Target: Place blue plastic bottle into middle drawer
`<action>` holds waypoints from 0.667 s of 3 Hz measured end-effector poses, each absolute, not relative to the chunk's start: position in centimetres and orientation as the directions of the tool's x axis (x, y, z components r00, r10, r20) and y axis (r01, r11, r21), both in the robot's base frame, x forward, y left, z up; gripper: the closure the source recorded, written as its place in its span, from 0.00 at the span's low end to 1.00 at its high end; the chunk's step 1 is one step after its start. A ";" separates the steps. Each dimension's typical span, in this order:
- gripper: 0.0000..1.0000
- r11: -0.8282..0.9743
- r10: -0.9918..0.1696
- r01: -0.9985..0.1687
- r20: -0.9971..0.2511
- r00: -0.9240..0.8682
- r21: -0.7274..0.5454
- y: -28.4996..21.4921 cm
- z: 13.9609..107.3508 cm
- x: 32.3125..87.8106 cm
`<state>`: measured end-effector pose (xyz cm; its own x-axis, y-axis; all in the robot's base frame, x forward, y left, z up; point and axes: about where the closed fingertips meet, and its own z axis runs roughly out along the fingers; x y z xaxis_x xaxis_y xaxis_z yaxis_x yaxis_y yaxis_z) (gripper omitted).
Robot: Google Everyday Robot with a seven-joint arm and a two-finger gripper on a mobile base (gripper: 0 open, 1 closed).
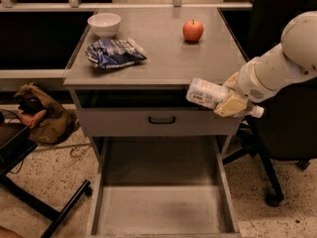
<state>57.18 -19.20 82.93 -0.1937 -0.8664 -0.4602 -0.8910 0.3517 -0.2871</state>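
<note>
Off tabletop [163, 58] edge: gripper [229, 101] with bottle [204, 93]

Gripper [229, 100], at the cabinet's [163, 63] front right corner: clasps bottle [205, 93] sideways, higher than the open drawer [161, 212]. Cabinet top: bowl [104, 24], snack bag [114, 53], apple [193, 30].

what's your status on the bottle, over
Pincer shut on blue plastic bottle, off table front edge. Bottle sideways above open middle drawer. Nothing between them.

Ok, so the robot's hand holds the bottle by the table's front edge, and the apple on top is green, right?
No, the apple is red, as the camera view shows. The rest is right: the hand holds the blue plastic bottle by the front edge of the table.
</note>
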 end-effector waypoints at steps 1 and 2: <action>1.00 0.352 -0.866 -0.891 -0.460 -0.194 -0.287 -19.2 82.9 57.2; 1.00 0.368 -0.855 -0.888 -0.475 -0.207 -0.276 -19.3 82.1 56.7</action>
